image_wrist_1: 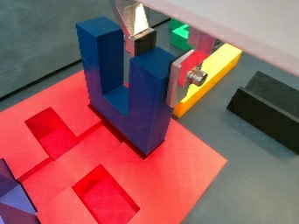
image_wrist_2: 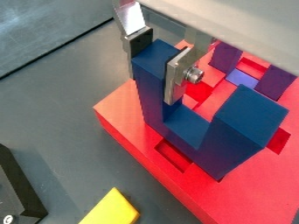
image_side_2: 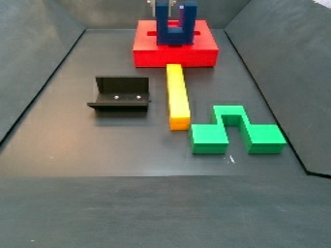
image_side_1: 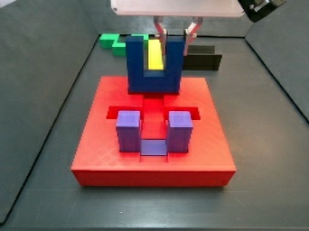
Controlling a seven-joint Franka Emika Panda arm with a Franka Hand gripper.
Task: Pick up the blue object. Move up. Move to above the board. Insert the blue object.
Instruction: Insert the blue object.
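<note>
Clamping one prong of the blue object [image_wrist_1: 128,87], the gripper [image_wrist_1: 162,58] is seen above the board [image_wrist_1: 176,175], the U-shaped block's base at the red slab's recessed top. A purple U-shaped block [image_side_1: 152,129] is shown seated; the long yellow bar [image_side_2: 177,95] and black fixture [image_side_2: 123,95] lie apart.

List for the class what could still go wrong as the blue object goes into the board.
1. The gripper grips only one prong of the blue object, so the block might tilt.
2. Its base sits at the board's surface; if misaligned, it could jam on a recess edge.
</note>
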